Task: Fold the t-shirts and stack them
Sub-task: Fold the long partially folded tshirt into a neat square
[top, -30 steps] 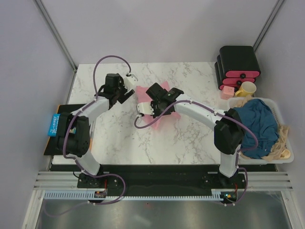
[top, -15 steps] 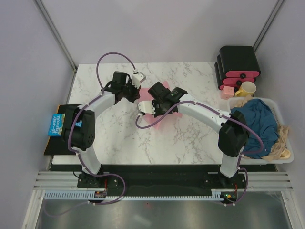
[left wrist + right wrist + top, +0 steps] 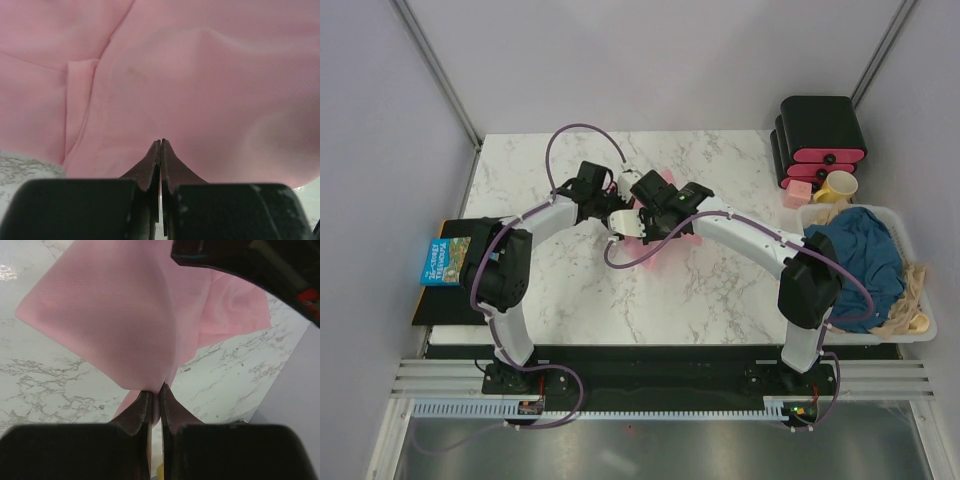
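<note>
The light pink t-shirt (image 3: 686, 241) lies bunched at the table's back middle, mostly under my right arm. My right gripper (image 3: 632, 222) is shut on a fold of it. In the right wrist view the pink t-shirt (image 3: 115, 325) rises out of the right gripper (image 3: 155, 390) and hangs above the marble. My left gripper (image 3: 616, 196) is shut. In the left wrist view its tips (image 3: 161, 141) rest against the pink t-shirt (image 3: 200, 75), with no cloth showing between them. The dark teal-blue t-shirt (image 3: 860, 255) lies crumpled in the white bin (image 3: 923, 331) at the right.
Black boxes with pink fronts (image 3: 820, 135) stand at the back right, with a yellow mug (image 3: 837, 186) and a small pink block (image 3: 798, 192) beside them. Beige cloth (image 3: 905, 290) shares the bin. A blue book (image 3: 442, 260) lies at the left edge.
My left gripper has gone from open to shut and has swung right, up against the pink t-shirt beside the right gripper. The right gripper has kept its hold, almost still.
</note>
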Controlling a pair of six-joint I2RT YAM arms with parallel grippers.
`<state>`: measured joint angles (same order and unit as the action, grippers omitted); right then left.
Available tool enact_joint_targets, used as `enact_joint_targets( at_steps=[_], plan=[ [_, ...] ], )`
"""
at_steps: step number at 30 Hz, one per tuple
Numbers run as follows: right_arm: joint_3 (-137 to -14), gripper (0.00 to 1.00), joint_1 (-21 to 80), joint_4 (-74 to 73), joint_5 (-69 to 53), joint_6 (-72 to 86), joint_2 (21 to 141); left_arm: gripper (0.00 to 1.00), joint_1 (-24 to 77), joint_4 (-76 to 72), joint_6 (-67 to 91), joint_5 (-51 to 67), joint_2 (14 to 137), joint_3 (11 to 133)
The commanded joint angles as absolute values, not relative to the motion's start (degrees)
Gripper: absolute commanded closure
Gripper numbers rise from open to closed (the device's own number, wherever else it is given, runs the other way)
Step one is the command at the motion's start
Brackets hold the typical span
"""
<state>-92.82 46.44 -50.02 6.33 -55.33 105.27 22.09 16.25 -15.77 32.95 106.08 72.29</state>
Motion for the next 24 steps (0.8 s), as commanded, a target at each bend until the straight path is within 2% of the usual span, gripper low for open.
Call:
enact_joint_targets(
  at_steps=[1, 9, 17, 24],
  plan=[
    [-96.59, 1.0, 46.67, -49.48, 7.65, -55.63, 104.68, 0.98, 22.76, 19.51, -16.25, 30.34, 107.31, 72.42],
    [-96.42, 1.0, 46.5, -49.48, 8.52, -55.72, 103.98, 0.98, 23.29, 19.51, -17.49, 13.56, 104.16, 70.58],
    [-96.85, 1.0, 46.58, -49.48, 8.35, -54.93, 104.41, 0.98, 23.38, 19.51, -18.46, 15.72, 98.71, 65.48],
    [-97.03, 1.0, 46.67, -49.66, 7.82, -54.4, 104.76, 0.98, 24.26, 17.59, -14.51, 17.94, 101.51, 66.26]
  ],
)
